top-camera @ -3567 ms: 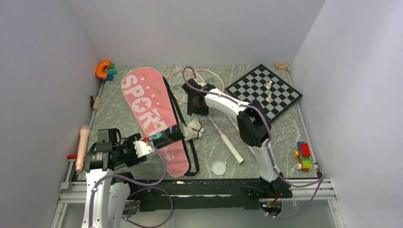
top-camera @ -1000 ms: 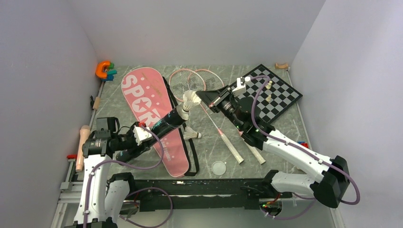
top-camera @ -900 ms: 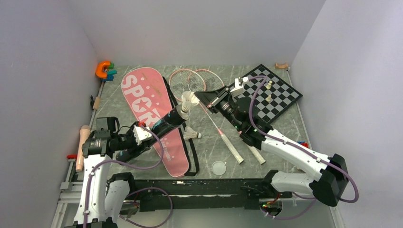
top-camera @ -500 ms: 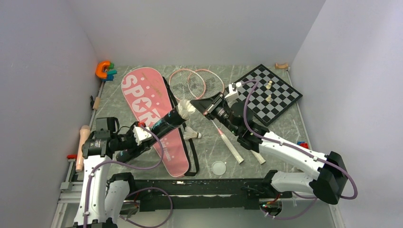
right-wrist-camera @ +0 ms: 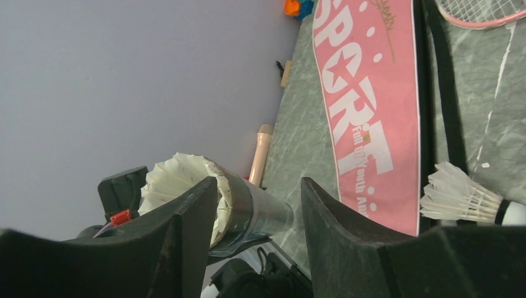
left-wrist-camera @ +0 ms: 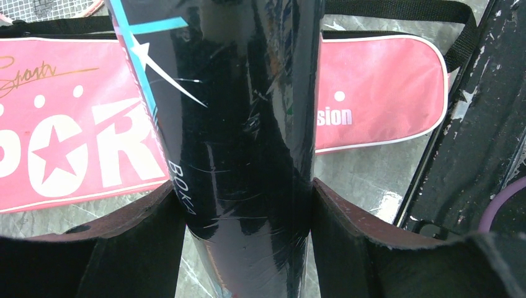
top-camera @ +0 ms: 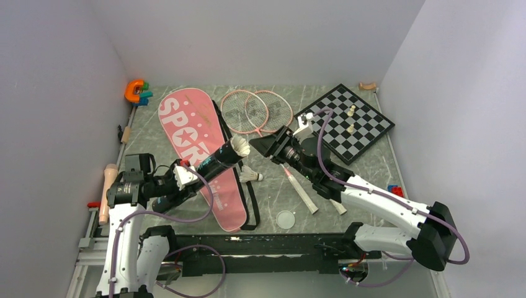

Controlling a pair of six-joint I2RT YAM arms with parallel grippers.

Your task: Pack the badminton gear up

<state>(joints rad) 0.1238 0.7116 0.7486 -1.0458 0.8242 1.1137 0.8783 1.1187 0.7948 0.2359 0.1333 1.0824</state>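
Small round disc [top-camera: 286, 218] lay on the table [top-camera: 273, 195] near the front edge. My left gripper [top-camera: 175, 184] was clamped around the middle of the dark tube [top-camera: 218, 162], fingers [left-wrist-camera: 155, 230] pressed to both sides. The tube slanted over the pink bag [top-camera: 189, 130], open mouth toward my right gripper [top-camera: 263, 146]. One shuttlecock [top-camera: 240, 148] sat in that mouth, feathers showing. My right gripper was just beside it, jaws apart, nothing between them. A second shuttlecock [top-camera: 250, 175] lay on the table just right of the bag strap [top-camera: 251, 202], below the tube mouth. Two rackets [top-camera: 257, 108] lay right of the bag, heads overlapping at the far side, handles running toward the front under my right arm. Chessboard [top-camera: 344, 121] far right with pale pieces. Orange toy [top-camera: 133, 91] in the far left corner.
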